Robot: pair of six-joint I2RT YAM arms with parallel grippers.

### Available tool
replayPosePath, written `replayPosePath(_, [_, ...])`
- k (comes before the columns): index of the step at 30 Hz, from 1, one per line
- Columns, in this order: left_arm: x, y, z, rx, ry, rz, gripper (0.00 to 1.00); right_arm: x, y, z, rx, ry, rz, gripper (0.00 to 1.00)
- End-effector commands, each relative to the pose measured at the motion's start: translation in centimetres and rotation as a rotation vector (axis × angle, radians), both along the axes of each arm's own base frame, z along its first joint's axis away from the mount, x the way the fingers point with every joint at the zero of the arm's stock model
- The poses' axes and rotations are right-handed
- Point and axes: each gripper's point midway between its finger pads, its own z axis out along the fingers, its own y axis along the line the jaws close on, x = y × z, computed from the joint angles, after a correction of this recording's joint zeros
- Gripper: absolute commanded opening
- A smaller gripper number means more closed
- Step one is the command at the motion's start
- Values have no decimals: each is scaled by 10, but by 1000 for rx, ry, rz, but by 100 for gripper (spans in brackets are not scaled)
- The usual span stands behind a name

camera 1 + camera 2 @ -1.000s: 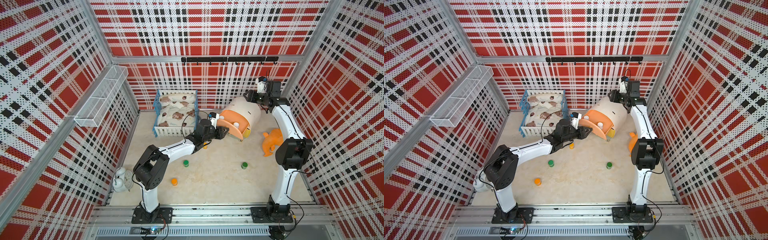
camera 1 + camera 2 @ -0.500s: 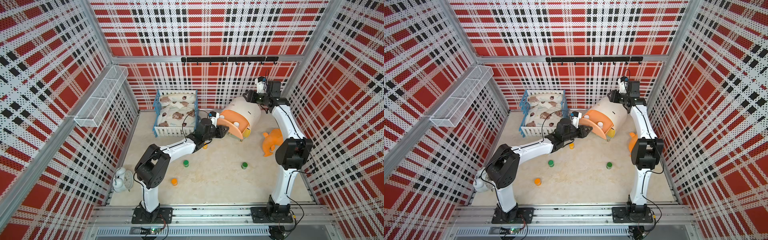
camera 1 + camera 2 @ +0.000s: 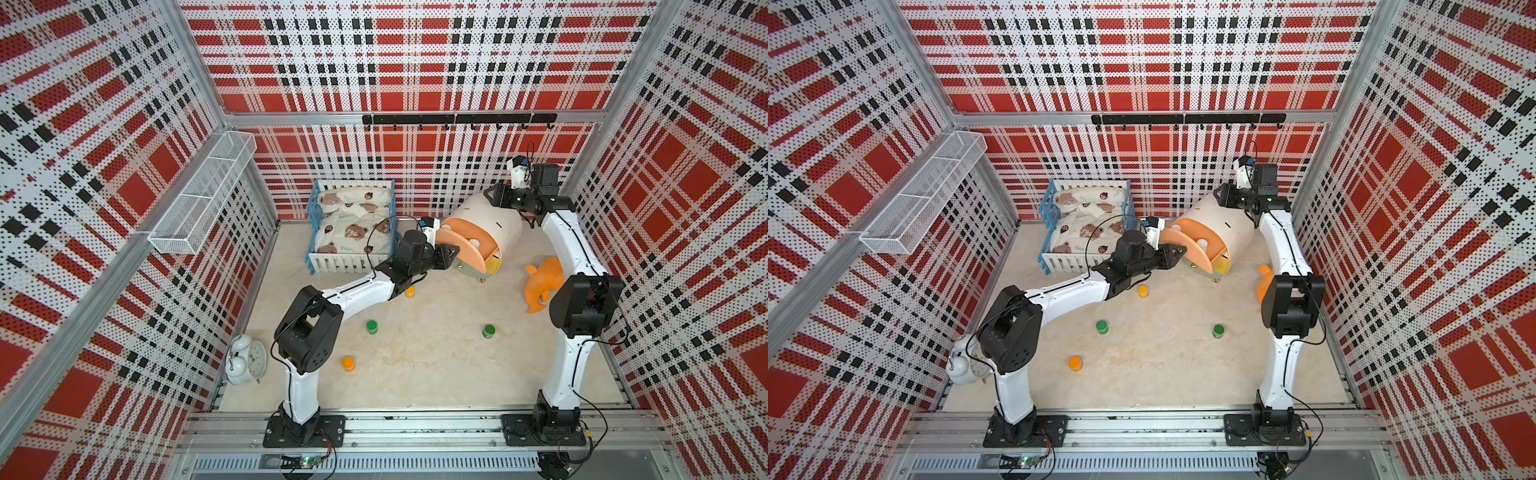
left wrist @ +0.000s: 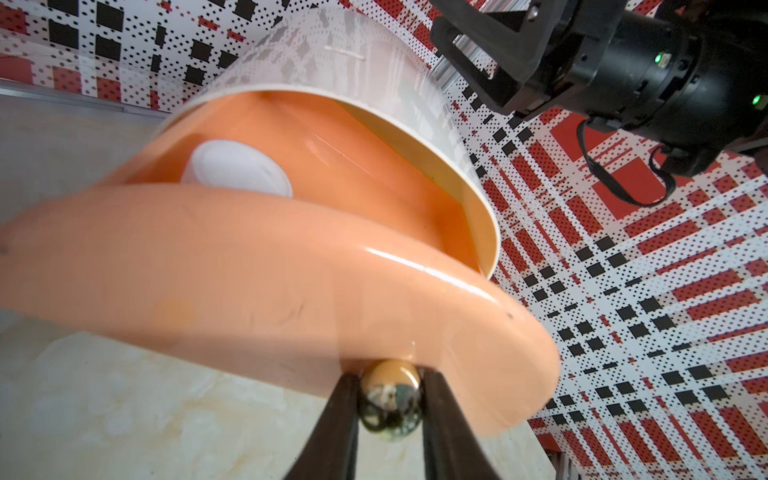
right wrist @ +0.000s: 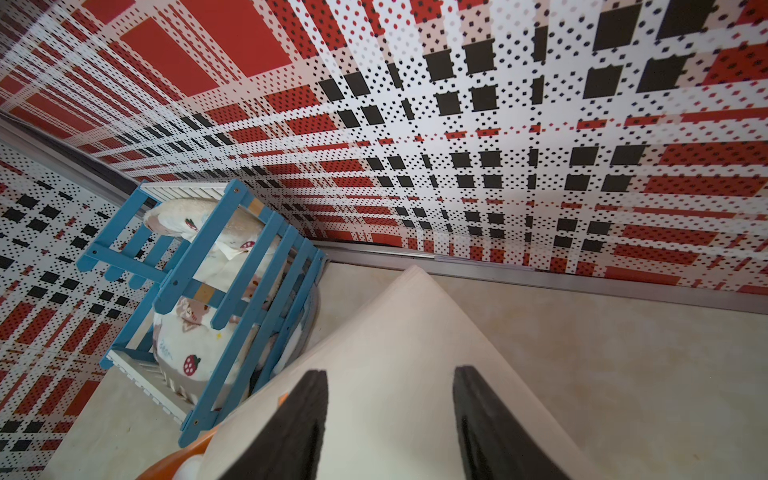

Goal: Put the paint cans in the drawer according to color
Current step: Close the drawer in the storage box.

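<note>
The space is enclosed by perforated walls [image 3: 415,62] printed in red, black and white plaid. A pale, faintly marbled floor [image 3: 436,374] is laid below. A white wire basket [image 3: 199,199] is fixed to a side wall, a black hook rail [image 3: 457,119] to the back wall. A blue-and-white cot [image 3: 345,264] with bear-print bedding [image 3: 353,216] is set against the back wall. What seems a white alarm clock [image 3: 249,361] is stood by that side wall.

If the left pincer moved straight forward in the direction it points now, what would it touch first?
The left pincer is shut on the small shiny round knob. Directly beyond that lies the curved orange drawer front, so it would most likely push against this first.
</note>
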Motion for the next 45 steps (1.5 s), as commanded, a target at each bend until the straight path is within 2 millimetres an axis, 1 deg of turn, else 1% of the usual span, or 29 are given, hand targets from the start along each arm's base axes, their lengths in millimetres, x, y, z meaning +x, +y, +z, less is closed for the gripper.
replayPosePath(1, [12, -8, 18, -15, -69, 6, 24, 4, -5, -19, -28, 23, 6, 55])
replayPosePath(5, [17, -17, 16, -6, -70, 2, 24, 5, -5, -28, -40, 30, 16, 54])
replayPosePath(9, [21, -21, 18, -11, -78, 4, 24, 4, -5, -33, -43, 37, 20, 53])
replayPosePath(20, [36, -31, 20, -18, -99, 5, 25, 2, -6, -38, -75, 21, 29, 52])
replayPosePath(25, [44, -37, 15, -19, -97, 7, 25, 3, -5, -44, -78, 29, 37, 52])
replayPosePath(30, [48, -46, 12, -26, -100, 0, 25, 5, -5, -52, -89, 40, 46, 52])
replayPosePath(34, [53, -50, 10, -28, -102, 7, 25, 4, -4, -55, -87, 44, 53, 52])
replayPosePath(38, [58, -52, 7, -27, -104, 13, 25, 5, -3, -63, -80, 62, 59, 52])
replayPosePath(45, [60, -59, 4, -29, -105, 9, 26, 5, -4, -64, -87, 66, 57, 51])
